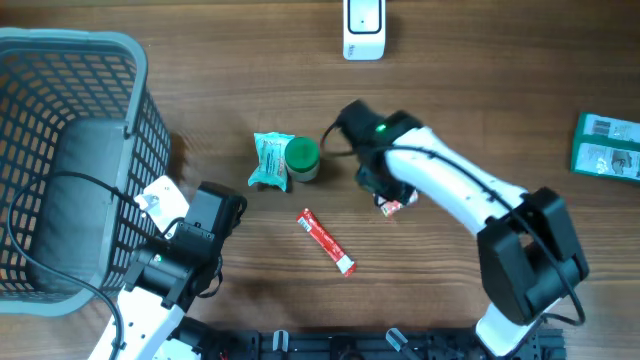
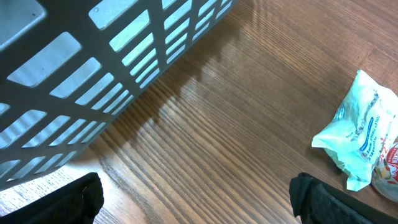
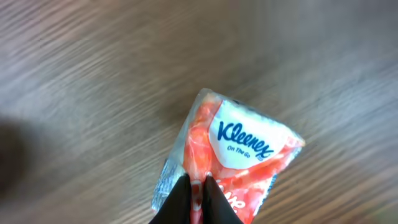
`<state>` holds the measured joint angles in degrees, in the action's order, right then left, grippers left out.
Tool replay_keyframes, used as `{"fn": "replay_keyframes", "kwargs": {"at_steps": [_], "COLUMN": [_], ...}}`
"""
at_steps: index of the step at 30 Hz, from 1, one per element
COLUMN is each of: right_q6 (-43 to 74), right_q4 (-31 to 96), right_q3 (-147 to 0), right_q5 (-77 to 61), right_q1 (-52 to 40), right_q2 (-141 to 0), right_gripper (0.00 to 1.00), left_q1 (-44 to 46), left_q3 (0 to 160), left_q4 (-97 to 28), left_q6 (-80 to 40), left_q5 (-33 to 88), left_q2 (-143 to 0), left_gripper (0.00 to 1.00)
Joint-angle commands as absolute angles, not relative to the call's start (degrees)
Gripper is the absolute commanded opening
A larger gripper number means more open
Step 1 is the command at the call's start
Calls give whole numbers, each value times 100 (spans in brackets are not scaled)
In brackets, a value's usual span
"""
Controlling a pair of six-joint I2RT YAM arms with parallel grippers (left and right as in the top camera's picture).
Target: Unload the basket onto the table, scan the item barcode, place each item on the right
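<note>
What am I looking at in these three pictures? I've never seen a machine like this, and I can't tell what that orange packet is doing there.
These are two robot arms at a wooden table, each ending in a two-finger gripper. The wide picture is taken from above; the other two come from small cameras on each wrist.

The right gripper has closed on a small orange Kleenex tissue pack, pinching its edge. From above, the pack just peeks out under the white arm.

The left gripper is wide open and holds nothing; it sits beside a grey basket.

Also on the table: a teal wrapped packet, a green-lidded jar, a thin red stick packet, a green box at the right edge, and a white scanner at the top, probably for reading barcodes.
</note>
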<state>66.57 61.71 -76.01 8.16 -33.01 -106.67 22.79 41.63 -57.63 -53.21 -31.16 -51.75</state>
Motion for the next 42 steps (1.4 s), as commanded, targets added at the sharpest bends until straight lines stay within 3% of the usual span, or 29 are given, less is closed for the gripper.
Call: {"fn": "replay_keyframes", "kwargs": {"at_steps": [1,3,8,13,14,15,21,22,23,24,26,27,29,32,36,39,40,42], "right_q6": [8278,8591,7100,2792,2193,1601,54,-89,-113,-113,-143,-154,-427,-801,-803,-792,-727,-392], "right_q4": [6200,6173,5916,5752,5771,5800,5743,5586,5295,5004,4792,4624,4501,4456,4171,3966,3903,3833], "right_q3": [-7688,-7688,-7688,-7677,-7677,-7671,-7367,-7196,-6987,-6790,-6600,-6425,-6254,-6136,-5902,-5673,-5610,-5596], "right_q5": [-298,-598,-910,-1459,-1743,-1986,-2224,-2239,-2239,-2268,-2351,-2484,-2722,-3076,-3079,-3076,-3076,-3076], "right_q1": [-2880,-2663,-2110,-1313,-1197,-1072,-913,-913,-906,-902,-902,-902,-904,-904,-904,-904,-902,-902], "right_q2": [-10602,-10602,-10584,-10560,-10560,-10560,-10562,-10562,-10565,-10565,-10565,-10565,-10565,-10565,-10565,-10565,-10565,-10565], "right_gripper": [26,96,100,100,99,88,68,65,53,48,44,37,36,53,53,40,29,18], "left_q1": [2255,2255,2255,2255,2255,2255,2255,2255,2255,2255,2255,2255,2255,2255,2255,2255,2255,2255], "left_q3": [4145,4145,4145,4145,4145,4145,4145,4145,4145,4145,4145,4145,4145,4145,4145,4145,4145,4145], "left_q4": [-5763,-5763,-5763,-5763,-5763,-5763,-5763,-5763,-5763,-5763,-5763,-5763,-5763,-5763,-5763,-5763,-5763,-5763], "left_q6": [-5273,-5273,-5273,-5273,-5273,-5273,-5273,-5273,-5273,-5273,-5273,-5273,-5273,-5273,-5273,-5273,-5273,-5273], "left_q5": [-3133,-3133,-3133,-3133,-3133,-3133,-3133,-3133,-3133,-3133,-3133,-3133,-3133,-3133,-3133,-3133,-3133,-3133], "left_q2": [-5140,-5140,-5140,-5140,-5140,-5140,-5140,-5140,-5140,-5140,-5140,-5140,-5140,-5140,-5140,-5140,-5140,-5140], "left_gripper": [100,100,100,100,100,100,100,100,100,100,100,100,100,100,100,100,100,100]}}
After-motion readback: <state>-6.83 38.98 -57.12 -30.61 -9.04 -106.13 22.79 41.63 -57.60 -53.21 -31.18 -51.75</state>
